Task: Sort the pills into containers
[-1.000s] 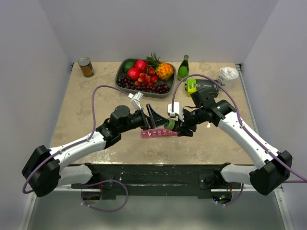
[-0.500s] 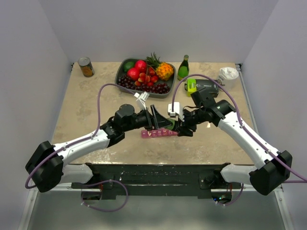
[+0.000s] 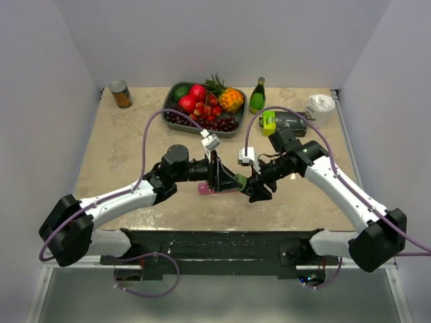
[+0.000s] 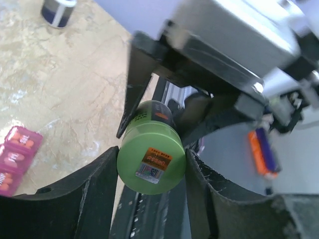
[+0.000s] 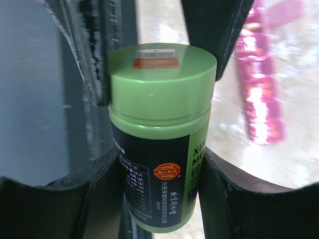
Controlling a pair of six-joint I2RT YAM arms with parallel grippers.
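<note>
While angled inward, right pincer holds bottle, left pincer cap.

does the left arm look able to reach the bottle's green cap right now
Likely yes: the left tool sits against both sides of the green cap; the right tool holds the bottle.

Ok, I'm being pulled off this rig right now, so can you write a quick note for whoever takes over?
Right hand: shut on the bottle, held off the table.
Left hand: shut on its green cap.
Organizer: on the table by the hands.
Done: bottle lifted, cap gripped.
Left: take the cap off, fill the organizer.
</note>
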